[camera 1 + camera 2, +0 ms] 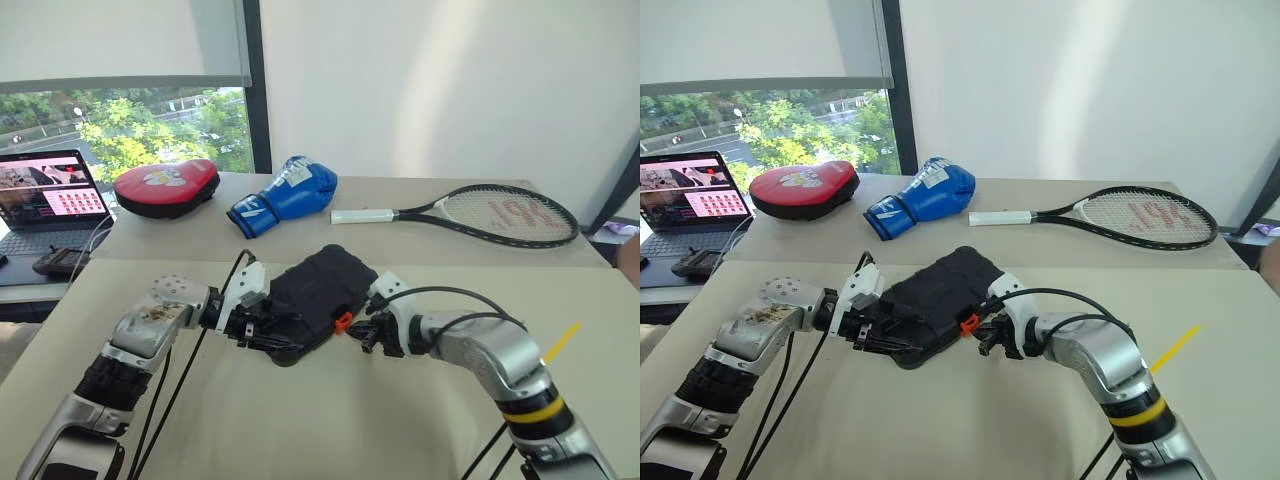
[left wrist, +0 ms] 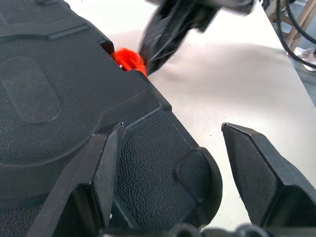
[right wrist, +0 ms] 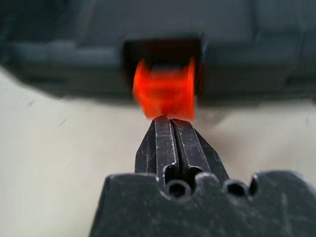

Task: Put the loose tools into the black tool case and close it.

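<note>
Near the middle of the front tabletop point(image 1: 330, 420) lies one black tool case point(image 1: 318, 292), lid down, its textured shell up, so nothing can be seen inside it. One small orange latch point(image 1: 343, 322) shows on its edge facing the right arm.

Two grippers flank the case. The left gripper point(image 2: 182, 163) has its two fingers spread wide around one rounded corner of the case: one finger point(image 2: 106, 168) lies on the textured shell, the other stands off over bare tabletop beside the corner. The right gripper point(image 3: 173, 129) has its two fingers pressed together with nothing between them, their tips right at the latch.

On the rear tabletop point(image 1: 420, 245) sit one red pad point(image 1: 167, 186), one blue boxing glove point(image 1: 285, 196) and one tennis racket point(image 1: 480, 213). One open laptop point(image 1: 48, 200) stands on a lower surface at the left.

The right wrist view gives the latch sitting in its recess in the case's edge. The left wrist view gives the stippled grain of the shell and the right gripper's tip at the latch.
</note>
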You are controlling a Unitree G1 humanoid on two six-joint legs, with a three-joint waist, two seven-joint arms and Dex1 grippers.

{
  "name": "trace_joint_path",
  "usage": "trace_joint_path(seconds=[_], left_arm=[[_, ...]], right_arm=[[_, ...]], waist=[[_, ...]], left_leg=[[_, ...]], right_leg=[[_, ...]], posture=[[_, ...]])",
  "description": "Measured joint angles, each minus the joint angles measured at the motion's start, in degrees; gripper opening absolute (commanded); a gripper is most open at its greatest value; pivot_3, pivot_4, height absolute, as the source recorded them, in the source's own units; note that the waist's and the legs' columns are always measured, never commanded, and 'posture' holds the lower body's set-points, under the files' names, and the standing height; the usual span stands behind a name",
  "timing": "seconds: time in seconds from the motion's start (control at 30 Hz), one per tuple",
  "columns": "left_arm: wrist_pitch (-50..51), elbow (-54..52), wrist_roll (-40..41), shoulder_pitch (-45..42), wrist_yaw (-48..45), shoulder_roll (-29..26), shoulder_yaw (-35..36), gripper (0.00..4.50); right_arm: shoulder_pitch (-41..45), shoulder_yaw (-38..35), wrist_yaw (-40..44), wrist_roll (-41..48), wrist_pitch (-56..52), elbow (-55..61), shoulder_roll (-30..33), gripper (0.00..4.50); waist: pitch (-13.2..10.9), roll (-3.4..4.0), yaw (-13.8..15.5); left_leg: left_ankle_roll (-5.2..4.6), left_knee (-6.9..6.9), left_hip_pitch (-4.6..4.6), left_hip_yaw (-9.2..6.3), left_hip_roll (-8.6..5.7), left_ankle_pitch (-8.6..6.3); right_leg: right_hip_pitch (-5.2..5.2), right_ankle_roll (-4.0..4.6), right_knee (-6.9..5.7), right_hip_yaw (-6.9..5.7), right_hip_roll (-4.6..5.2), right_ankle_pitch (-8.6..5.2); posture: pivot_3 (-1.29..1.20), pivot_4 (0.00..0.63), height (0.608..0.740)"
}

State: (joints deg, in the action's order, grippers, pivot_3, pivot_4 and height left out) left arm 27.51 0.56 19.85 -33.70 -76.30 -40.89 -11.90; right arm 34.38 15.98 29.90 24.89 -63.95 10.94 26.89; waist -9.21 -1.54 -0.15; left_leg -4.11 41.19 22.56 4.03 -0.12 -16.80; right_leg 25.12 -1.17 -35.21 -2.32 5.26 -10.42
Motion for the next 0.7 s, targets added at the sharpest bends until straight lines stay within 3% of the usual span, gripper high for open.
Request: trace_joint_path(seconds=[0.23, 0.7], left_arm=[[0.2, -1.6, 0.0, 1.1, 1.2, 0.1, 0.5, 3.43], [0.1, -2.5, 0.5, 2.3, 2.6, 0.2, 0.9, 3.43]], right_arm=[[1.8, 1.7, 2.6, -2.7, 3.9, -6.1, -2.5, 0.07], [1.8, -0.9, 7.2, 0.3, 1.5, 5.3, 1.8, 0.07]], waist=[[0.0, 0.01, -0.7], [0.0, 0.02, -0.5]], left_leg=[[0.08, -0.11, 0.00, 0.00, 0.03, 0.05], [0.06, -0.20, -0.11, 0.00, 0.02, 0.03]], right_leg=[[0.06, 0.00, -0.05, 0.02, 0.00, 0.00], [-0.02, 0.01, -0.01, 0.01, 0.04, 0.00]], posture=[[0.00, 0.150, 0.740], [0.00, 0.150, 0.740]])
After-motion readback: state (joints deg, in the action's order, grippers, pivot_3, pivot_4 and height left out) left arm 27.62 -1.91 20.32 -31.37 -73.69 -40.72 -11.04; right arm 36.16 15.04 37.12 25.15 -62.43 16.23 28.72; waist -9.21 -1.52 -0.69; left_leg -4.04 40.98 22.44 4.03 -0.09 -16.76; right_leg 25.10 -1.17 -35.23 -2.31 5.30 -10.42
